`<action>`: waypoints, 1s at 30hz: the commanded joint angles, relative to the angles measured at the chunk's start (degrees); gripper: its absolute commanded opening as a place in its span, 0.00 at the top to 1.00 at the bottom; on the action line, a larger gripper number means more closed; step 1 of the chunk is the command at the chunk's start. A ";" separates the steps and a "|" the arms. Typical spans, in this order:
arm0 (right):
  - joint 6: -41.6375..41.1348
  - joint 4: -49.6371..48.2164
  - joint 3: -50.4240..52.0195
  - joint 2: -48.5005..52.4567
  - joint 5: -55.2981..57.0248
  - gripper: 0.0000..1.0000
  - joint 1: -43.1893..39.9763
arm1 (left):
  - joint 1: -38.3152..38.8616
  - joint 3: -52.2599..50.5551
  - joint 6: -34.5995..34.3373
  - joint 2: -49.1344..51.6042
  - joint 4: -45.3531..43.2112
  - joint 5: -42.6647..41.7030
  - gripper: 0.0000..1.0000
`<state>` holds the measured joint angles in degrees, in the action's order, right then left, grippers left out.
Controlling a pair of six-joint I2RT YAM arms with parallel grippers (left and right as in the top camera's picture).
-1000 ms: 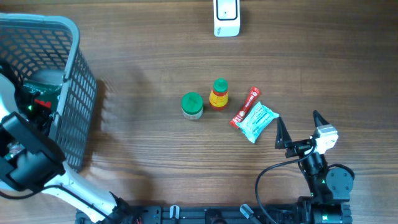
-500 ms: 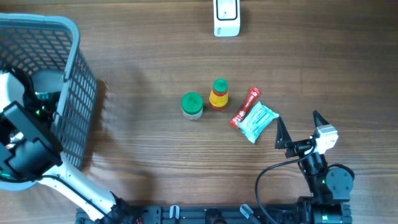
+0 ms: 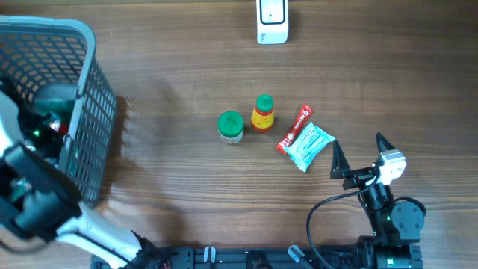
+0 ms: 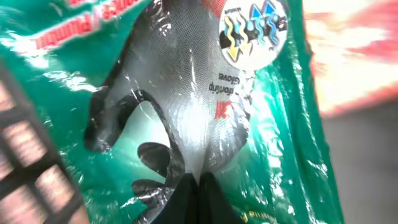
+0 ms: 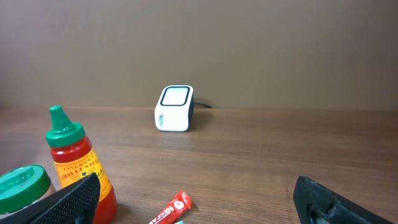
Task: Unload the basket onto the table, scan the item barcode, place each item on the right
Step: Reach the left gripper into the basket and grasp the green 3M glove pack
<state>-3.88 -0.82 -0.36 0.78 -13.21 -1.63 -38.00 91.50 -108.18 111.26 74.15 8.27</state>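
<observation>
My left gripper [image 4: 199, 186] is down inside the grey mesh basket [image 3: 91, 112] at the table's left edge. Its two black fingers are pressed together, pinching the clear film of a green glove package [image 4: 205, 93] that fills the left wrist view. The white barcode scanner [image 3: 272, 21] stands at the far middle of the table and also shows in the right wrist view as a small scanner [image 5: 174, 116]. My right gripper [image 3: 357, 143] rests open near the front right, nothing between its fingers.
In the middle of the table stand a green-lidded jar [image 3: 231, 126] and a red sauce bottle [image 3: 262, 112]. Beside them lie a red coffee stick [image 3: 294, 128] and a teal packet [image 3: 308, 145], just left of the right gripper. A black cable [image 3: 321, 209] loops at the front.
The left gripper has gone from open to shut on the glove package inside the basket, and its arm has shifted slightly. The right arm and table items have not moved.
</observation>
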 commanded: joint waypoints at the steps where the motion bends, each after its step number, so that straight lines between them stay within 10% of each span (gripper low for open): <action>1: -0.74 -0.13 0.07 -0.24 0.79 0.00 0.28 | -0.11 1.40 2.01 -12.48 0.24 -0.70 0.96; 16: -0.72 -0.13 0.07 -0.24 0.79 0.00 0.28 | 4.48 1.40 27.50 -46.40 -14.01 -0.90 0.96; 30: -0.74 -0.13 0.07 -0.24 0.79 0.00 0.28 | 45.70 1.40 45.44 -43.19 -19.10 -0.24 0.96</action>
<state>-3.88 -0.80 -0.36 0.78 -13.21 -1.63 0.67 92.51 -67.90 64.36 55.22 7.60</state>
